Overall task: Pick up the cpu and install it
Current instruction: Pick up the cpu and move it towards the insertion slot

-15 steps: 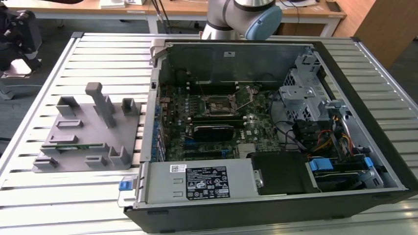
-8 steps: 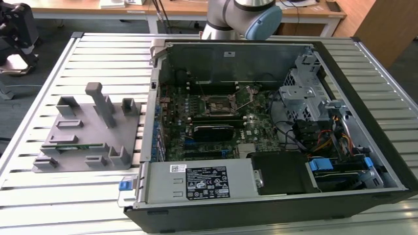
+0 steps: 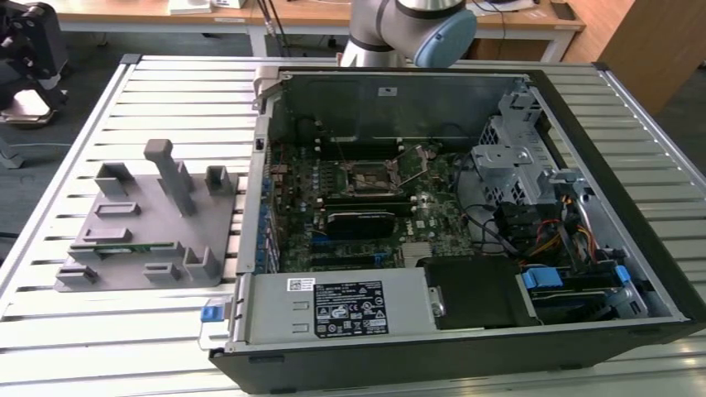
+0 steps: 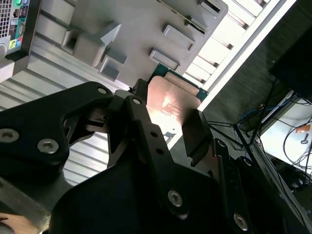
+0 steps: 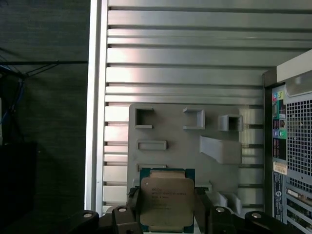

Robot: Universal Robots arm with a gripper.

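The cpu is held by two opposite edges between the closed-in fingers of the gripper, in the air and apart from the grey holder seen at the exterior view's left. It is judged light, stiff and fragile underneath, so only its edges should be pressed, and gently.

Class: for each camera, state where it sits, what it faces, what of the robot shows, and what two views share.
Exterior view: off the arm, looking down into the computer case; arm shows.
First wrist view: on the wrist, facing the cpu in the gripper.
Second wrist view: same, obliquely.
Shared: cpu, grey holder.
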